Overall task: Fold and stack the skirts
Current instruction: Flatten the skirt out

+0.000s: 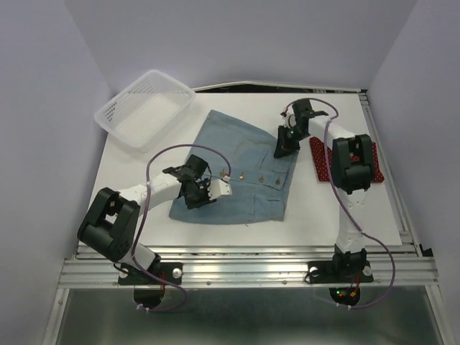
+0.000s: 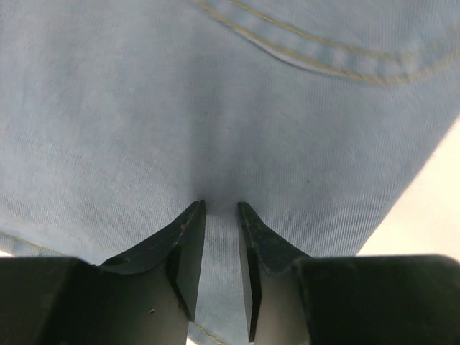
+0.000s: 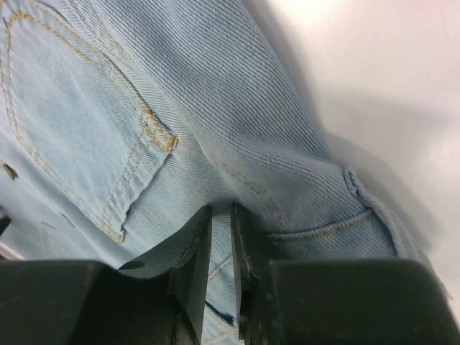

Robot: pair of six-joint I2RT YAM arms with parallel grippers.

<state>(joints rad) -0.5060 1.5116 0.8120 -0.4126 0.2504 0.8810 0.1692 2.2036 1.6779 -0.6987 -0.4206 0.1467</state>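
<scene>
The denim skirt (image 1: 241, 144) lies spread flat on the table (image 1: 136, 169), with the red dotted skirt (image 1: 320, 158) just beside its right edge. The right gripper (image 3: 221, 208), jaws narrow, touches a bunched fold at that edge, near a pocket. The left gripper (image 2: 221, 205) sits narrow on the skirt's near-left cloth; whether it grips, I cannot tell

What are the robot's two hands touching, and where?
Both jaws touch the blue denim skirt: left near its left edge, right at its right edge beside a pocket.
</scene>
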